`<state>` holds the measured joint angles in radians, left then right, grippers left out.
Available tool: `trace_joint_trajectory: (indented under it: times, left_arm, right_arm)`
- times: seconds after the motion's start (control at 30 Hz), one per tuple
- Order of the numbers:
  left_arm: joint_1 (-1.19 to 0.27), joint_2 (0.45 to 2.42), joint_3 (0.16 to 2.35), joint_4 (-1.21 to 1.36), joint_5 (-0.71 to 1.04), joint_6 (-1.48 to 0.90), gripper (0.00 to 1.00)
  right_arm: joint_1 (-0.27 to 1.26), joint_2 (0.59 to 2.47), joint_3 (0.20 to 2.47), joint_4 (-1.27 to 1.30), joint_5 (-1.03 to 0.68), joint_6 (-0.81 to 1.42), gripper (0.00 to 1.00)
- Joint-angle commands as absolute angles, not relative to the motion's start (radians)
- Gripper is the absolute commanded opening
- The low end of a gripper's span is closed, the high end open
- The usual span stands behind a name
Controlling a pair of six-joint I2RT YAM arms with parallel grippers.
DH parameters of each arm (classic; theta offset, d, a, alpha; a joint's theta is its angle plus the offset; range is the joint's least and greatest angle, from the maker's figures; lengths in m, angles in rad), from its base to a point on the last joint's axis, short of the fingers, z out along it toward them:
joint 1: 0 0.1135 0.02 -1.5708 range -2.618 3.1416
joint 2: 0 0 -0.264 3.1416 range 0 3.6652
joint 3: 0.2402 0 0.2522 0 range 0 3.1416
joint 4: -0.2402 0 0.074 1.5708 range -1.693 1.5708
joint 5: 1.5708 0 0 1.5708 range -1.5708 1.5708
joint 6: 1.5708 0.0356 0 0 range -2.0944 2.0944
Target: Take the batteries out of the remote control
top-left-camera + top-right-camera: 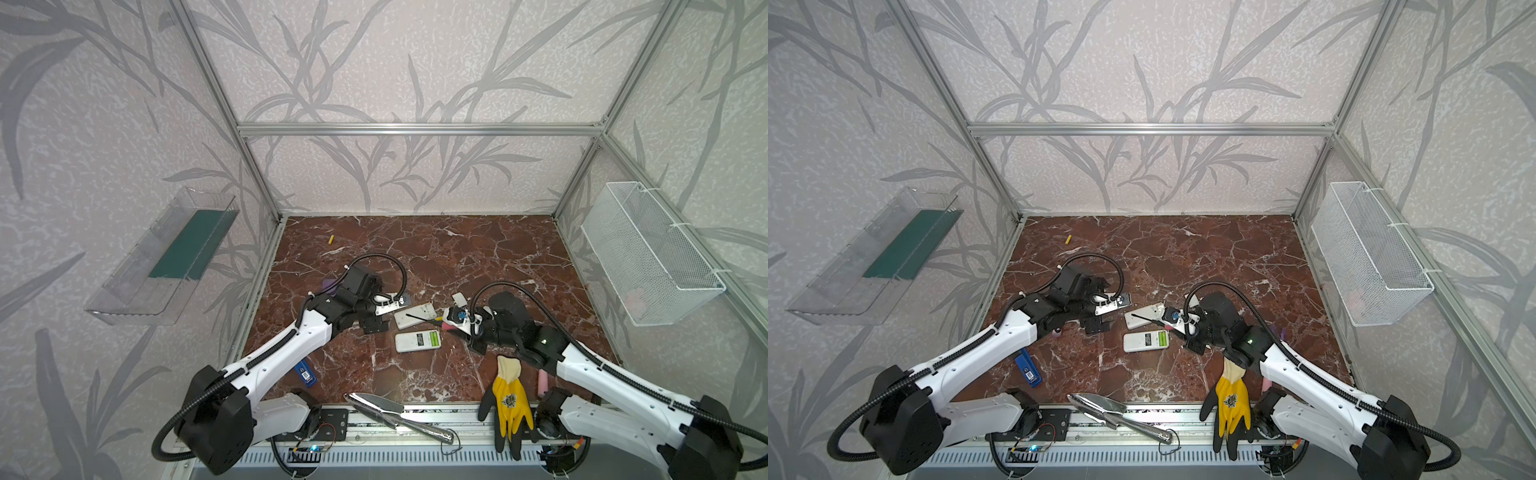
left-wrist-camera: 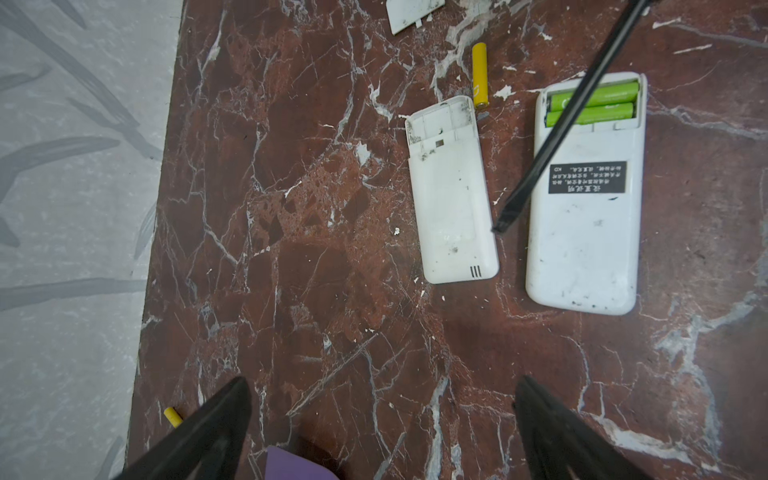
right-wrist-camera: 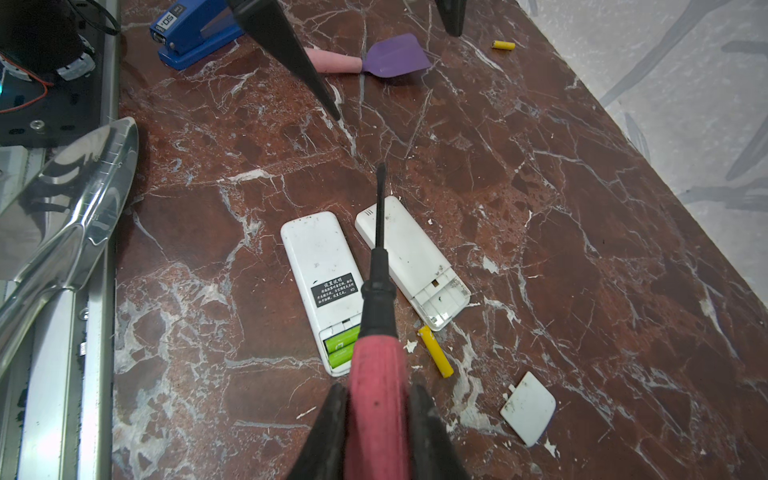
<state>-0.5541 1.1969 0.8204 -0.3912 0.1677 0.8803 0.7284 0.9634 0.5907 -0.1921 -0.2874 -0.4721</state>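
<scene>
While left fingers (image 2: 208, 436) gape, right fingers (image 3: 328, 436) grip the screwdriver (image 3: 378, 395) — lime batteries (image 2: 615, 94) seated, yellow batteries (image 2: 480, 75) loose.

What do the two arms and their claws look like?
The left arm and right arm have white shells, black joints and black ribbed hoses looping over the wrists. The left claw and right claw each have two black tapering fingers.

The remote (image 2: 582, 249) carries a label (image 2: 587, 177) with Chinese print and "KD"; blue stapler (image 3: 195, 33) reads "50".
</scene>
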Motion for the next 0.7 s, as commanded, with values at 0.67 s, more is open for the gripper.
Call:
trace_joint_trajectory:
  times: [0.67]
  left_arm:
    - [-0.806,1.274,0.758,-0.374,0.208,0.809,0.99]
  right_arm:
    - [0.735,1.031,0.745,-0.542,-0.145,-0.017,0.00]
